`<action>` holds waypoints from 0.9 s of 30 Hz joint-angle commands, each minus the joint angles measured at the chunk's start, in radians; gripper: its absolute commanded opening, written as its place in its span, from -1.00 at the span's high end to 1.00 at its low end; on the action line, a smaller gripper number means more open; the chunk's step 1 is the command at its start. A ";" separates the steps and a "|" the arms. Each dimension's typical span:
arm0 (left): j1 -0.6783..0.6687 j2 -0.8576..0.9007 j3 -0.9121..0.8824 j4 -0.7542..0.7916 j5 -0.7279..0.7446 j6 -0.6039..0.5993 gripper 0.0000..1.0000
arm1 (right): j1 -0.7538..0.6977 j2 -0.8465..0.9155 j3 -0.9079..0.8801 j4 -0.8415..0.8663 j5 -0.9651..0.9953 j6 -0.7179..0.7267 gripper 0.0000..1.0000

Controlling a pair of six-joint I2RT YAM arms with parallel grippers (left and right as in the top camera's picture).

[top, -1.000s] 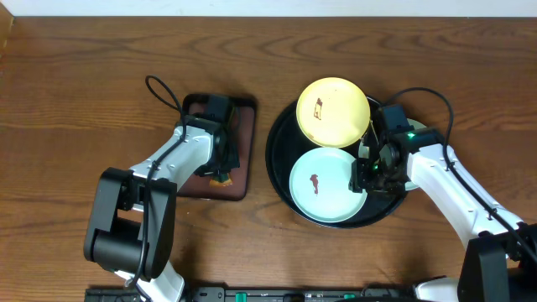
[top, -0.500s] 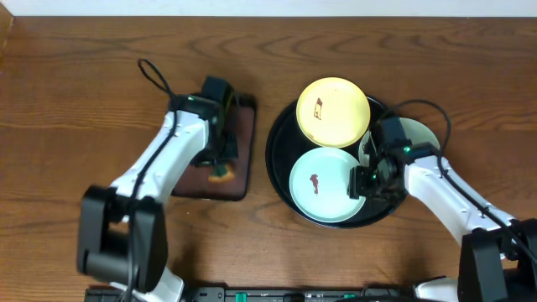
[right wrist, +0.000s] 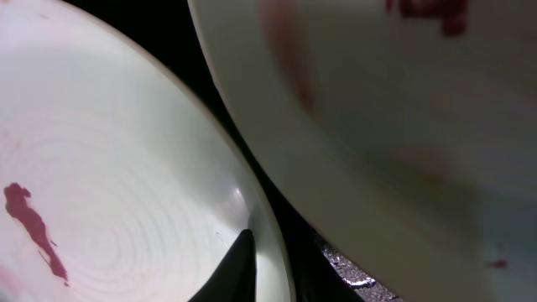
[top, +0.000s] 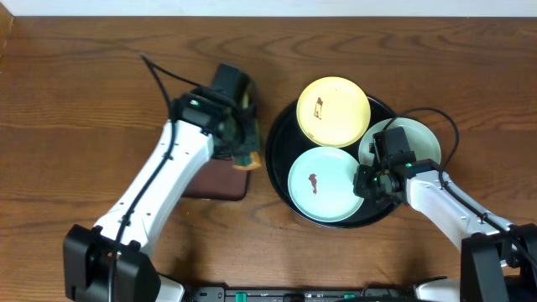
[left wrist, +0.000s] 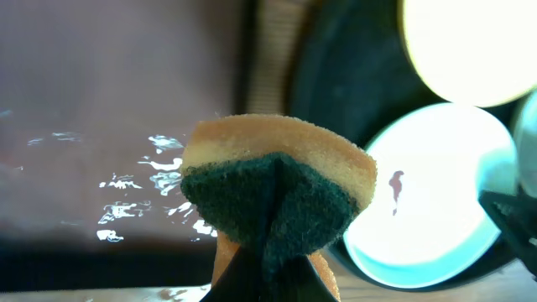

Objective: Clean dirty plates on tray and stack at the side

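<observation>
A sponge [left wrist: 277, 189], orange with a dark green scouring face, is being clamped in the left pincer [top: 244, 151], with the green face turned toward the wrist camera. The sponge is being held above the right edge of a brown mat [top: 210, 180], just beside the left rim of a round black tray [top: 278, 138]. The right pincer [top: 367, 180] is being held at the right edge of the light blue plate [top: 321, 184]. Only one dark fingertip [right wrist: 239, 264] is being shown in its wrist view, right against a plate's rim, and this pincer is being closed on the plate. The light blue plate is being carried in the near half of the tray, with a small dark red smear [top: 314, 181] near its middle. The pale yellow plate [top: 334, 111] is being carried in the far half, close against the blue one, with a small mark [top: 319, 106] on it. The mint green plate [top: 415, 138] is being seen at the tray's right rim, partly covered by the right arm [top: 445, 197]. Everything is being borne by a wooden tabletop [top: 84, 84].
</observation>
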 commanded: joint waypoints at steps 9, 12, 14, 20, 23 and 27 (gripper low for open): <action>-0.157 0.036 0.010 0.106 0.013 -0.149 0.85 | 0.000 0.039 -0.028 0.055 0.089 -0.020 0.98; -0.198 0.071 0.010 0.129 0.017 -0.178 0.85 | 0.000 0.053 -0.028 0.045 0.090 -0.013 0.98; -0.227 0.098 0.010 0.158 0.021 -0.206 0.85 | 0.001 0.054 -0.028 0.026 0.090 0.008 0.98; -0.358 0.253 0.010 0.308 0.095 -0.314 0.85 | 0.001 0.054 -0.028 0.016 0.079 0.007 0.98; -0.381 0.323 0.010 0.360 0.099 -0.340 0.85 | 0.002 0.054 -0.028 0.016 0.079 0.007 0.98; -0.383 0.395 0.010 0.423 0.169 -0.342 0.85 | 0.002 0.054 -0.028 0.016 0.079 0.007 0.98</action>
